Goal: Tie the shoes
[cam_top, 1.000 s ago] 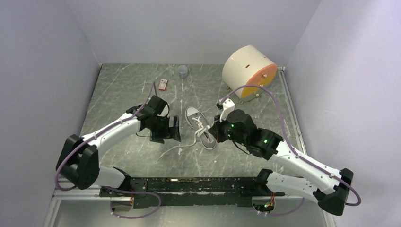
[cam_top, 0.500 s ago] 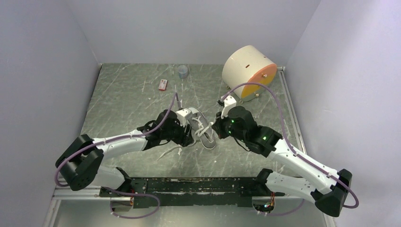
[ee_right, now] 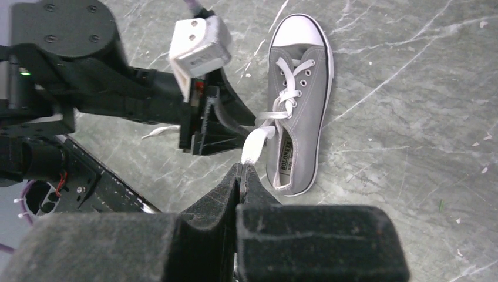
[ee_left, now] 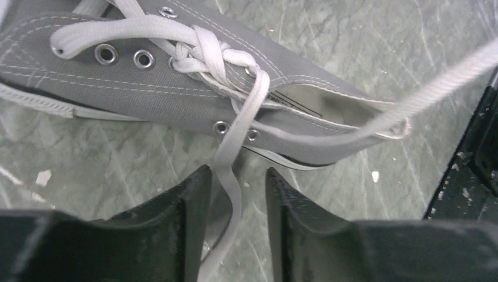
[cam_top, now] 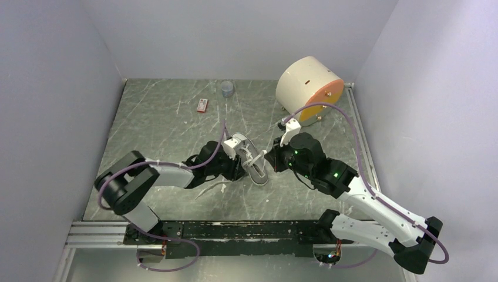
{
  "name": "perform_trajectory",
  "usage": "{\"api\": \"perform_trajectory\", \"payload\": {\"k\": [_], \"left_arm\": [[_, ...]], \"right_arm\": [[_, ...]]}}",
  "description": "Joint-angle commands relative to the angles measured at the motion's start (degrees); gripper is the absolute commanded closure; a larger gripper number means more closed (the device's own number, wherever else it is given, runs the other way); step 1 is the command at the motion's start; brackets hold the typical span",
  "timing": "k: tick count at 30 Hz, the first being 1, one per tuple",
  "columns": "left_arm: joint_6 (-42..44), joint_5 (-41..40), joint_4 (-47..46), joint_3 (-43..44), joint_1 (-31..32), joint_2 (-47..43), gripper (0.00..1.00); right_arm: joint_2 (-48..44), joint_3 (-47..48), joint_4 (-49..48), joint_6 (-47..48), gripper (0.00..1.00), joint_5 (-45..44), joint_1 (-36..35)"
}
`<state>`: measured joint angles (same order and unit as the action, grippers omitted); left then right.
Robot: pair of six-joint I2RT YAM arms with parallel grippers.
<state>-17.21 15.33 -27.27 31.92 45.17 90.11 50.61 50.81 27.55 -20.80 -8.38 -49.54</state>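
Observation:
The shoes are one grey canvas sneaker point(cam_top: 251, 160) with a white sole and toe cap, lying mid-table; it also fills the left wrist view point(ee_left: 176, 88) and shows in the right wrist view point(ee_right: 299, 111). My left gripper point(ee_left: 235, 171) sits low at the shoe's side point(cam_top: 236, 170), jaws narrowed but still open. A white lace point(ee_left: 230, 182) runs loosely down between them from the crossed laces. My right gripper point(ee_right: 242, 167) is shut on the other lace end point(ee_right: 253, 144), which stretches taut from the shoe point(ee_left: 434, 94).
A cream drum with an orange face point(cam_top: 309, 88) lies at the back right. A small red-and-white item point(cam_top: 202, 105) and a small grey cup point(cam_top: 227, 89) sit near the back. Walls close in on three sides; a black rail point(cam_top: 235, 230) spans the near edge.
My left arm has swung right to the shoe's side and its jaws have narrowed around a lace. The right gripper kept its hold and shifted slightly up and right.

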Motion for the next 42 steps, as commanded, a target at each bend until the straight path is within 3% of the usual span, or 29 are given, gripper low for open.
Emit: {"api": "perform_trajectory", "payload": {"k": [1, 5, 8, 15, 16, 17, 20, 22, 30, 35, 37, 42], "left_arm": [[0.1, 1.1, -8.0, 1.4, 0.0, 6.3, 0.63], [1.9, -3.9, -6.8, 0.5, 0.0, 4.6, 0.75], [4.5, -1.8, -3.2, 1.6, 0.0, 0.8, 0.84], [9.9, 1.6, 6.1, 6.2, -0.3, -6.3, 0.87], [10.3, 2.6, 6.5, 7.0, -0.6, -6.6, 0.94], [10.6, 3.5, 7.2, 7.6, -0.8, -6.6, 0.95], [12.8, 7.3, 9.7, 10.0, -1.2, -5.0, 0.95], [14.0, 9.1, 10.4, 11.2, -1.4, -3.8, 0.95], [13.0, 17.6, 5.1, 12.0, -4.8, -1.6, 0.95], [10.5, 21.3, 3.3, 12.8, -5.4, 0.4, 0.95], [9.2, 21.7, 1.6, 12.5, -5.4, 0.9, 0.94], [7.5, 22.9, 0.8, 12.1, -5.5, 1.5, 0.88]], "right_arm": [[-0.4, 1.3, 0.1, -0.9, 1.00, 1.8, 0.3], [-0.5, 1.5, 0.0, -0.7, 1.00, 3.5, 0.3], [-0.2, 1.5, -0.8, 1.4, 1.00, 7.8, 0.2], [1.3, 1.9, -1.2, 2.6, 1.00, 22.7, 3.1], [1.6, 1.6, -1.5, 2.0, 1.00, 25.6, 5.1], [2.1, 1.1, -2.1, 1.5, 1.00, 29.0, 7.8], [5.0, -0.3, -5.4, 0.0, 1.00, 41.9, 16.3], [8.5, 0.9, -4.6, 0.1, 1.00, 45.2, 19.2], [20.2, 8.9, 4.1, 3.1, 1.00, 43.8, 27.1], [23.9, 11.0, 4.0, 4.6, 1.00, 44.1, 28.5], [24.3, 11.6, 2.6, 5.3, 1.00, 48.8, 28.9], [25.1, 11.9, 2.2, 6.5, 1.00, 49.3, 29.0]]}}
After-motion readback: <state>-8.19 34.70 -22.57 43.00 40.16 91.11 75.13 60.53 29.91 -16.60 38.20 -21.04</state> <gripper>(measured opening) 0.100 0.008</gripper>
